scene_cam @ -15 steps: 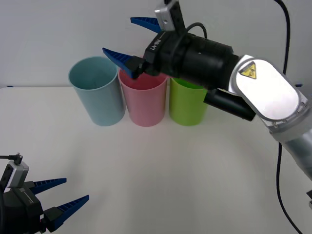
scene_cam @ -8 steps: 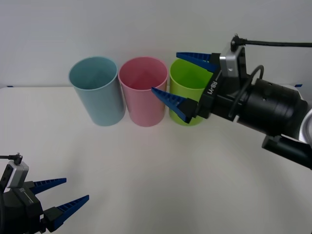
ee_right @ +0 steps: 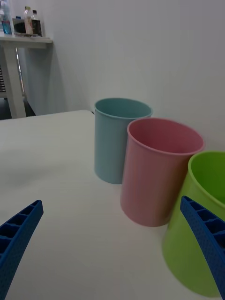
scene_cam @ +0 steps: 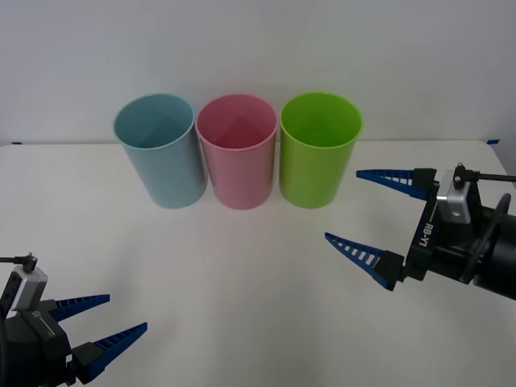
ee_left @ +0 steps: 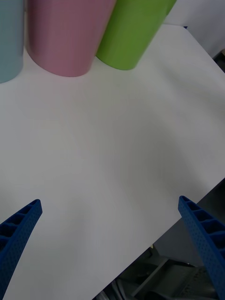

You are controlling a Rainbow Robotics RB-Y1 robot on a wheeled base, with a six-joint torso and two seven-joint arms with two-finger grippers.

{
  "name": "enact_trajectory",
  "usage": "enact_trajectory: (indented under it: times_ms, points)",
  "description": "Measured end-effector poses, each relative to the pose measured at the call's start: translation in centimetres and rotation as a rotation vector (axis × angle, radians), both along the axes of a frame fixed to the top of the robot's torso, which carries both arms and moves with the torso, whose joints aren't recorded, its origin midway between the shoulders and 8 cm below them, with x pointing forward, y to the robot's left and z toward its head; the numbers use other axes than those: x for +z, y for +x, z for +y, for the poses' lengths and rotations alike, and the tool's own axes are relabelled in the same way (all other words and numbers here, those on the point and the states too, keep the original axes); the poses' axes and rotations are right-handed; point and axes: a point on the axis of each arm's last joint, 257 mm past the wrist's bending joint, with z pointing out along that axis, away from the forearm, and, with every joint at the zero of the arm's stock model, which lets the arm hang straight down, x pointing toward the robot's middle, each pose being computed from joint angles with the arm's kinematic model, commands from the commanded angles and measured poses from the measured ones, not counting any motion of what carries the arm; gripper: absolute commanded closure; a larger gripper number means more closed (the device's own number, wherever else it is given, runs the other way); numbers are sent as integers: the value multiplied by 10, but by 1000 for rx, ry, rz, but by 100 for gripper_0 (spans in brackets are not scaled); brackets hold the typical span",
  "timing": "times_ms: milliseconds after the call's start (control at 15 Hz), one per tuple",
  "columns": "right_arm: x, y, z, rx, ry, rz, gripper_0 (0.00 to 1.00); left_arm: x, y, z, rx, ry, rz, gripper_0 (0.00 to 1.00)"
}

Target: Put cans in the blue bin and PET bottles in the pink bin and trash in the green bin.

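Three tall, slightly tapered plastic cylinders stand upright in a row at the far side of the white worktop (scene_cam: 242, 274), close against the pale wall; the smooth light-blue plastic bin (scene_cam: 161, 153) is on the robot's left, the pale-pink plastic bin (scene_cam: 238, 153) of the same shape stands in the middle, and the lime-green plastic bin (scene_cam: 318, 153) is on the right; neighbouring bins stand just beside each other, apparently touching near the rims; all three have their open mouths up, and the part of their insides that can be seen from the front looks bare, though the bottoms cannot be made out; the right end effector (scene_cam: 367, 211), with blue ribbed fingers on a black wrist, hangs above the worktop on the right, nearer the robot than the green bin and apart from it, its fingers spread wide and released, grasping nothing, and pointing leftward across the worktop; from the right wrist the same row of bins lies ahead, green nearest, pink next, blue farthest; the left end effector (scene_cam: 103, 318) sits low at the near left corner, well apart from the bins, its two blue fingers likewise spread and holding nothing; from the left wrist the lower walls of the three bins and bare worktop are seen between the fingers
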Motion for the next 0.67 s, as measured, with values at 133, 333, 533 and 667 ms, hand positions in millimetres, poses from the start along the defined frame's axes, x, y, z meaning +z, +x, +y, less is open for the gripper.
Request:
enact_trajectory:
  times_ms: [133,333,533,667]
  points:
    - [-23,-15,-18,-19,-21,59,0,0,0,0,0,0,0,0]
    - [-47,-31,-33,-40,-59,103,0,0,0,0,0,0,0,0]
    - [-60,-43,-41,-36,-127,123,0,0,0,0,0,0,0,0]
    - [-68,-48,-47,-39,-182,129,0,0,0,0,0,0,0,0]
